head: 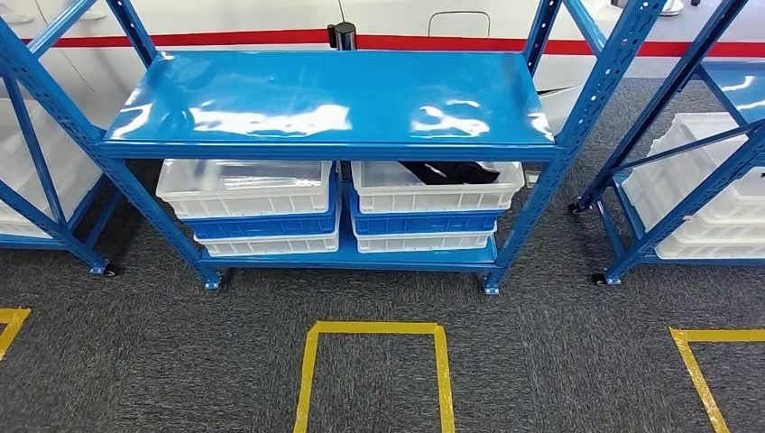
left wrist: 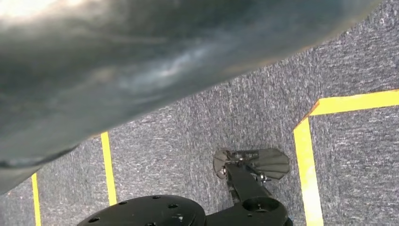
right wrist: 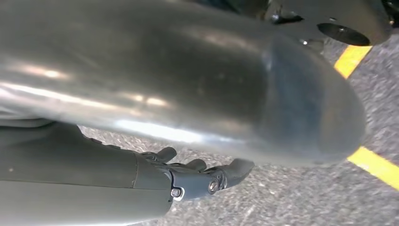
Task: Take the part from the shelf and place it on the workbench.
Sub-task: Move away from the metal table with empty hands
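- Grey carpet (head: 541, 361) lies before the blue shelf (head: 334, 99).
- Black part (head: 451, 171) sits in a white bin (head: 433, 194), far from the fingers (right wrist: 235, 169).
- Right hand (right wrist: 197, 181) holds nothing; the left I cannot tell.
- A low reach might bump the shelf edge.

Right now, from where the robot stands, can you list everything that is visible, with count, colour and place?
shelf rack: one in the middle, blue, facing the robot; more blue racks at both sides.
crates: six under the top shelf, two stacks; left stack white, blue, white; right stack white on blue, another white one below.
black part: one, in the top right crate.
side crates: white, on the right rack.
floor tape: yellow outlines on grey carpet.
wall stripe: red, behind the racks.
right hand: dark fingers, hanging over the carpet, holding nothing.
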Controlling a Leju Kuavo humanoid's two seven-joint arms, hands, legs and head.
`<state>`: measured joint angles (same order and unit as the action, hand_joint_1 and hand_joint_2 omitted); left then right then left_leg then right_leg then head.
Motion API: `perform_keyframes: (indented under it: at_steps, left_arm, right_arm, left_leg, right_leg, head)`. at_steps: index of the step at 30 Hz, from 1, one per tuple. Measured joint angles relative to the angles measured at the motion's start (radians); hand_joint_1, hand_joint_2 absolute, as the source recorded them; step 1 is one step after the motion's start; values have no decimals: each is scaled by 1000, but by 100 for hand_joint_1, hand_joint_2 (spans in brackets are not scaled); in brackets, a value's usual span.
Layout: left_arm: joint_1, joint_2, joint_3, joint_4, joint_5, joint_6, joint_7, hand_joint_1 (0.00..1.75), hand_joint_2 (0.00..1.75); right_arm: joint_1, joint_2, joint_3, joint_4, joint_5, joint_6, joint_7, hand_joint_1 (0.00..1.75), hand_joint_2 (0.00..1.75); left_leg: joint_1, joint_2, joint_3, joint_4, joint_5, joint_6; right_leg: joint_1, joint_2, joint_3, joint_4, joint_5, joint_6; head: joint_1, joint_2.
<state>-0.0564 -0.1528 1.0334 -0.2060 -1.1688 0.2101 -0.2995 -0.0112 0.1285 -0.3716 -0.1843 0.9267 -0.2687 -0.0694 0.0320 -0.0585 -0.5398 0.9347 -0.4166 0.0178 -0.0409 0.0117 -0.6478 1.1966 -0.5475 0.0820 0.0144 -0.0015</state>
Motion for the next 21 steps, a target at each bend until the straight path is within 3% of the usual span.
perform_keyframes:
  at_steps: [2, 3, 4, 5, 6, 8, 10, 12, 13, 14, 15, 18, 19, 21]
  left_arm:
    - [0, 1, 0, -1, 0, -1, 0, 0, 0]
    - [0, 2, 0, -1, 0, -1, 0, 0, 0]
    - [0, 4, 0, -1, 0, -1, 0, 0, 0]
    - [0, 5, 0, -2, 0, -1, 0, 0, 0]
    - [0, 5, 0, -1, 0, -1, 0, 0, 0]
    - [1, 4, 0, -1, 0, -1, 0, 0, 0]
    - [0, 3, 0, -1, 0, -1, -1, 0, 0]
    - [-1, 3, 0, -1, 0, -1, -1, 0, 0]
    - [-1, 3, 0, -1, 0, -1, -1, 0, 0]
    - [0, 3, 0, -1, 0, -1, -1, 0, 0]
    - [0, 3, 0, -1, 0, -1, -1, 0, 0]
    - [0, 4, 0, -1, 0, -1, -1, 0, 0]
    - [-1, 4, 0, -1, 0, -1, -1, 0, 0]
    - [-2, 3, 0, -1, 0, 0, -1, 0, 0]
  right_arm:
    - [0, 0, 0, 0, 0, 0, 0, 0, 0]
    - [-1, 1, 0, 0, 0, 0, 0, 0, 0]
    - [-2, 2, 0, 0, 1, 0, 0, 0, 0]
    - [-3, 3, 0, 0, 1, 0, 0, 0, 0]
    - [-3, 2, -1, 0, 1, 0, 0, 0, 0]
    - [-2, 1, -1, 0, 1, 0, 0, 0, 0]
    - [-1, 2, -1, 0, 3, 0, 0, 0, 0]
    - [0, 2, -1, 0, 4, 0, 0, 0, 0]
    - [1, 1, -1, 0, 4, 0, 0, 0, 0]
    - [1, 1, -1, 0, 4, 0, 0, 0, 0]
    - [1, 1, -1, 0, 5, 0, 0, 0, 0]
    - [0, 2, -1, 0, 5, 0, 0, 0, 0]
    - [0, 2, -1, 0, 5, 0, 0, 0, 0]
    - [-1, 2, -1, 0, 5, 0, 0, 0, 0]
  left_leg:
    - [10, -2, -6, 19, -11, -24]
    - [12, -3, -11, 33, -22, -37]
    - [12, -3, -15, 44, -30, -48]
    - [11, -3, -16, 50, -36, -55]
    - [12, -4, -15, 52, -38, -59]
    - [18, 6, -18, 66, -46, -61]
    - [16, 34, -54, 145, -88, -57]
    - [10, 51, -126, 286, -150, -49]
    - [8, 53, -156, 342, -166, -44]
    - [5, 53, -172, 366, -163, -37]
    - [2, 53, -168, 351, -142, -29]
    - [-15, 61, -89, 177, -49, 0]
    - [-21, 64, -71, 136, -38, 3]
    - [-30, 64, -62, 111, -42, 1]
  right_leg:
    - [-17, 0, 62, -121, 48, 35]
    - [-22, 2, 87, -168, 62, 37]
    - [-24, 4, 102, -192, 68, 30]
    - [-21, 5, 103, -191, 67, 14]
    - [-19, 6, 103, -186, 66, -4]
    - [-16, 1, 102, -179, 65, -24]
    - [-11, -4, 105, -179, 64, -36]
    - [-1, -11, 106, -179, 62, -44]
    - [4, -14, 107, -179, 60, -48]
    - [10, -17, 110, -179, 57, -52]
    - [14, -18, 114, -179, 55, -55]
    - [23, -20, 125, -178, 46, -57]
    - [26, -20, 126, -178, 43, -55]
    - [29, -23, 126, -180, 39, -46]
  head:
    - [3, 0]
    - [4, 0]
    - [3, 0]
    - [2, 0]
    - [-1, 0]
    - [-6, 0]
    - [-11, 0]
    - [-12, 0]
    - [-12, 0]
    - [-12, 0]
    - [-12, 0]
    - [-12, 0]
    - [-12, 0]
    - [-12, 0]
